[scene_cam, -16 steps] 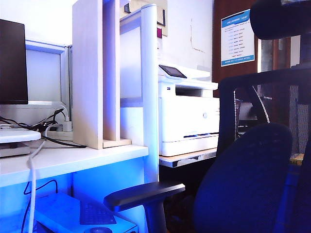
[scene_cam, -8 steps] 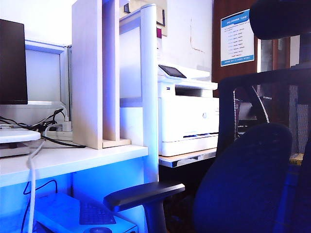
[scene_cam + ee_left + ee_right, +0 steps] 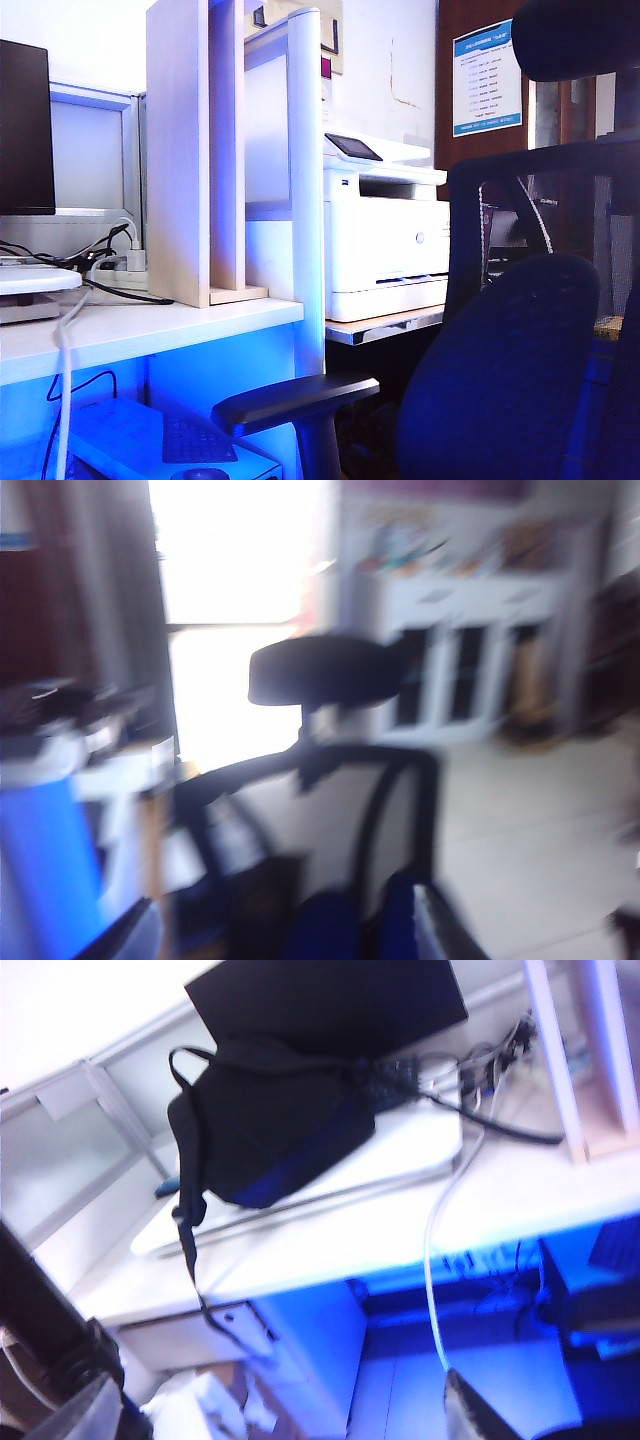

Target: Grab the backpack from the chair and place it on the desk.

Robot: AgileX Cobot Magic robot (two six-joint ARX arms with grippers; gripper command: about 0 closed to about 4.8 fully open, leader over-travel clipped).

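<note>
Black fabric is showing the job looks done: the backpack [image 3: 275, 1110] is sitting on the table [image 3: 520, 1200], well beyond the right pincer [image 3: 285, 1410], whose jaws are standing wide and empty. Only that wrist view is catching it. The left pincer [image 3: 280, 935], parted and holding nothing, is facing the chair [image 3: 320, 670], blurred.

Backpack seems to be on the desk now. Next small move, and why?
Probably back the open right gripper away from the desk. The backpack already lies on it, one strap hanging over the edge, and both grippers are empty; the left gripper, open, faces the chair.
</note>
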